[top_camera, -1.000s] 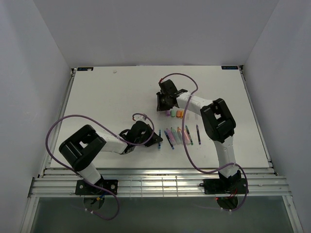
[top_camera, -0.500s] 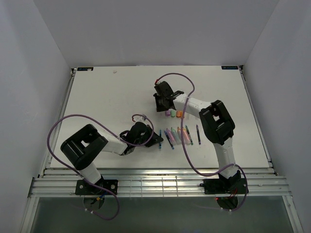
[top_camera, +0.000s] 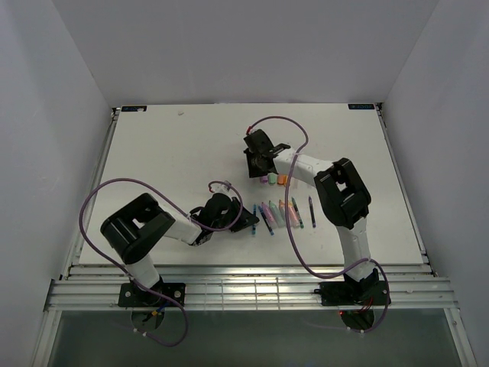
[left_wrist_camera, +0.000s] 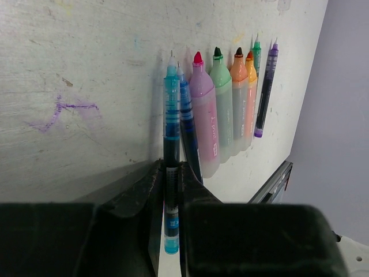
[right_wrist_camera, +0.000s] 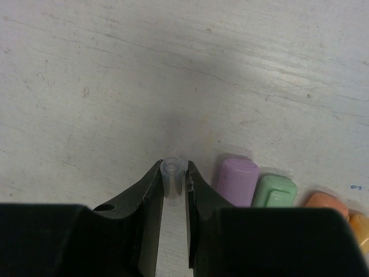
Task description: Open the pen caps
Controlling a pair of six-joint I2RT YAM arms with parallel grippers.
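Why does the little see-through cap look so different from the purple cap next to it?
The see-through cap is clear and skinny; the purple cap is solid-coloured and fatter. The see-through cap is pinched in the right gripper, while the purple cap sits free on the table beside a green cap. Both are short round caps, off their pens.

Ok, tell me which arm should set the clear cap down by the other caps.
Right. The right gripper holds the clear cap right beside the purple cap; the left gripper is away at the pen row, straddling the blue pen.
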